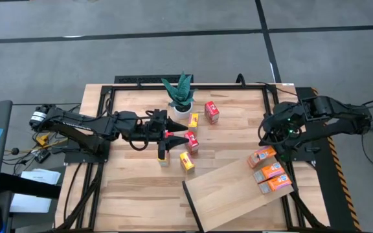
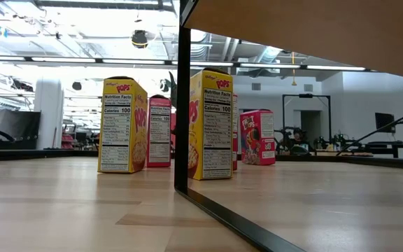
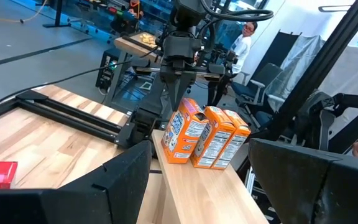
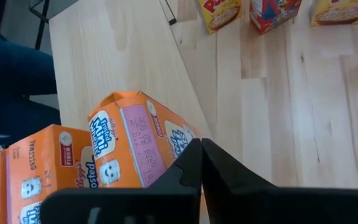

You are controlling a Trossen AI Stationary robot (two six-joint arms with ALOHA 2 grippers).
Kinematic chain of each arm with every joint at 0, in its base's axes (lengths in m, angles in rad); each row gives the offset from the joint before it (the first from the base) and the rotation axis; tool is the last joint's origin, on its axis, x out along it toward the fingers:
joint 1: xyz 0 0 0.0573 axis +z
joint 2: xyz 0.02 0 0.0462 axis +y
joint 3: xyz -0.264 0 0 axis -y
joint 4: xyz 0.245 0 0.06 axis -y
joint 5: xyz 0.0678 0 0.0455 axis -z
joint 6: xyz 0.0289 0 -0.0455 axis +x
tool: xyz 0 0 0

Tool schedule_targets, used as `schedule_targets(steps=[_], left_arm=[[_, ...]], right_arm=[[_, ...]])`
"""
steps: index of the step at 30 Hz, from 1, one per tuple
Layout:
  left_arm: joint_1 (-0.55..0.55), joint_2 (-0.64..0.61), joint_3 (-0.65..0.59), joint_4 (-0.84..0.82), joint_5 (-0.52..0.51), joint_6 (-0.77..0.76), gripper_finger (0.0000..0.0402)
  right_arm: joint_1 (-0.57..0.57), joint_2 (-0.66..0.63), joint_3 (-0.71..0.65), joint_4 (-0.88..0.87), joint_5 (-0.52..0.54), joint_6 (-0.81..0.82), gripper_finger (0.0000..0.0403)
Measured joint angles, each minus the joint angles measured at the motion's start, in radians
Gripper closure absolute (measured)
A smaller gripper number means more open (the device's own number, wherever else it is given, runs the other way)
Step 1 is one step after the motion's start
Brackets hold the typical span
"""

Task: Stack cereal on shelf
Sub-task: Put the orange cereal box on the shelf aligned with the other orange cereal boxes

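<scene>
Orange cereal boxes, three of them (image 1: pixel 269 171), stand in a row at the far right end of the shelf (image 1: pixel 232 194), the pale board that lies at an angle across the near right part of the planked tabletop (image 1: pixel 128 188). My right gripper (image 1: pixel 276 144) hangs just above the end box of that row, its two fingers pressed together with nothing between them; the right wrist view shows the closed fingertips over the top corner of the nearest orange box (image 4: pixel 135 146), whether touching it I cannot tell. My left gripper (image 1: pixel 173 137) reaches across the middle of the table, well apart from the shelf, fingers spread wide. In the left wrist view nothing sits between those fingers (image 3: pixel 126 171), and the three orange boxes (image 3: pixel 204 134) appear beyond them with a person (image 3: pixel 244 40) standing in the room behind. From overhead, a yellow box (image 1: pixel 164 154) stands directly below the left fingers, and I cannot tell whether they touch it. Other cereal stands loose on the tabletop, off the shelf: a red box (image 1: pixel 191 141) just beside the left gripper, a yellow box (image 1: pixel 186 161) near the shelf's upper corner, a small yellow box (image 1: pixel 194 120) beside the potted plant (image 1: pixel 180 94), and a red box (image 1: pixel 212 112) farther right.
</scene>
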Motion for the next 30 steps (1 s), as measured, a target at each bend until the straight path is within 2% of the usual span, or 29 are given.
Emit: schedule_targets(steps=[5, 15, 24, 30], left_arm=[[0.0, 0.0, 0.0, 0.0, 0.002, -0.018, 0.0141], [0.0, 0.0, 0.0, 0.004, 0.002, -0.033, 0.0141], [0.0, 0.0, 0.0, 0.017, 0.005, -0.045, 0.0141], [-0.004, 0.0, 0.0, 0.017, 0.004, -0.019, 0.0141]], right_arm=[[0.0, 0.0, 0.0, 0.002, -0.012, 0.003, 0.0365], [0.0, 0.0, 0.0, 0.012, -0.048, 0.025, 0.0385], [0.0, 0.0, 0.0, 0.095, -0.049, 0.01, 0.036], [-0.001, 0.0, 0.0, 0.107, -0.049, 0.001, 0.0364]])
